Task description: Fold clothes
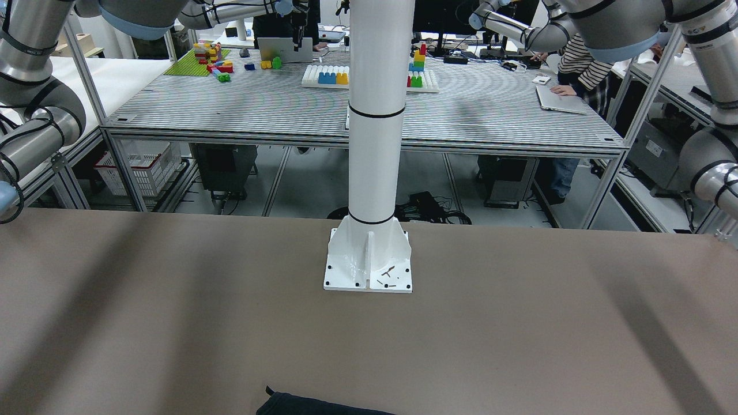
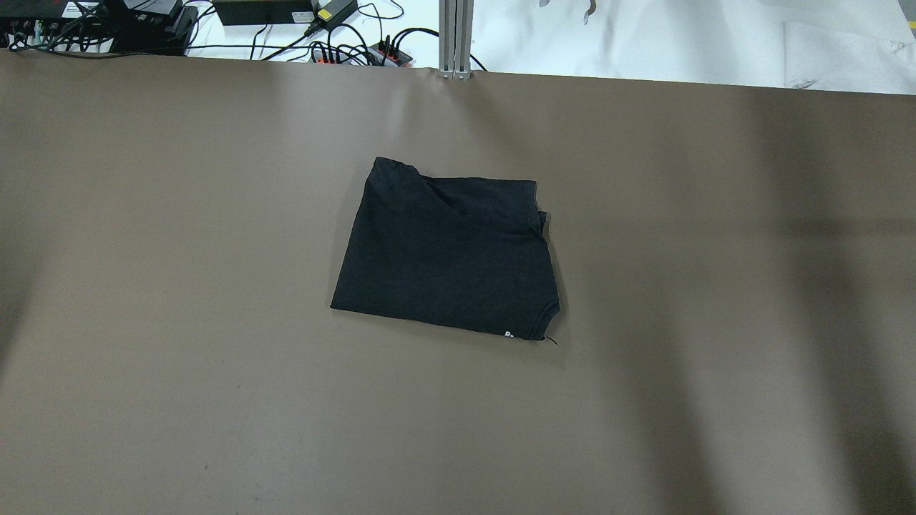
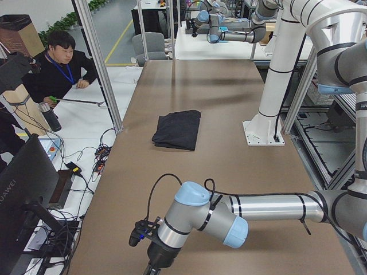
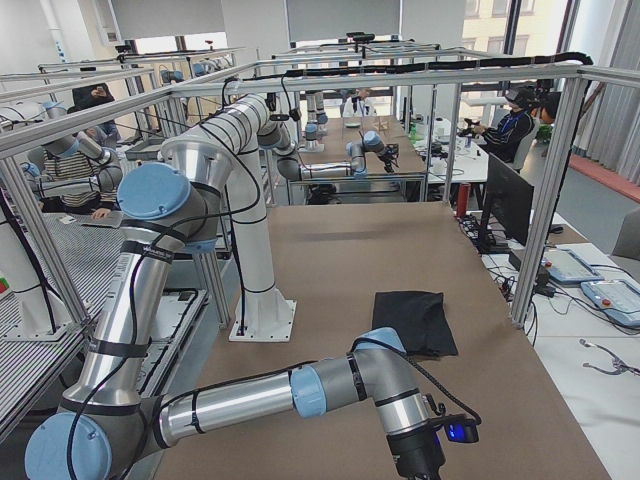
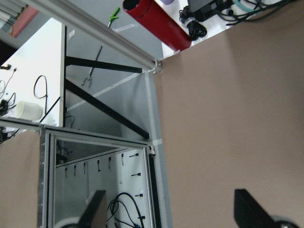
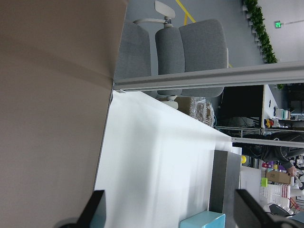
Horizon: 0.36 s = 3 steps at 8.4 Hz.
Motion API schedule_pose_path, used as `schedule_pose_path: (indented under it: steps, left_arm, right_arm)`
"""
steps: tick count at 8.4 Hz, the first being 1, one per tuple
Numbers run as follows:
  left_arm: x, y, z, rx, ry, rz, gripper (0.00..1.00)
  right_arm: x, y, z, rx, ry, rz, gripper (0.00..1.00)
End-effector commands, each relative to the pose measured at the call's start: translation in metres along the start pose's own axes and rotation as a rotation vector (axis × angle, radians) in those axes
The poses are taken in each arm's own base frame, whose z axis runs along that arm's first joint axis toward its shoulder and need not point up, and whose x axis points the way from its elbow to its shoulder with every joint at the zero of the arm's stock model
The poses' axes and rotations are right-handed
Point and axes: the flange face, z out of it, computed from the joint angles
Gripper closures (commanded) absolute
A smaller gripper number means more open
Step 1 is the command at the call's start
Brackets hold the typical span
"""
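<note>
Soft matt cloth garment

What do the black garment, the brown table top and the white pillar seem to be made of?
Black garment: soft knit fabric, probably cotton, matte; it creases and lies in flat layers.
Table top: smooth brown sheet, maybe laminate or vinyl, faint sheen.
White pillar: likely painted metal, glossy, with bolted base plate.

I can read one brand: HUAWEI, in pale letters running up the back of the dark monitor, at the near left of the exterior left view. The clothes carry a scrap of white lettering at their lower right hem. It is cut off at the edge and I cannot read it.
</note>
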Motion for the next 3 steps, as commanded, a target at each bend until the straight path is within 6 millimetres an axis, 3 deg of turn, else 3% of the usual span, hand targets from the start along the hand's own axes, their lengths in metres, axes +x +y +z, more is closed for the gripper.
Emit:
schedule_pose_path:
  steps: [1, 3]
  left_arm:
    - [0.006, -0.015, -0.020, -0.024, 0.028, -0.033, 0.06]
    - [0.006, -0.040, -0.028, 0.018, 0.023, -0.032, 0.06]
  right_arm:
    - [-0.004, -0.001, 0.010, -0.016, -0.024, 0.016, 0.06]
    - [-0.007, -0.024, 0.037, -0.043, -0.045, 0.011, 0.06]
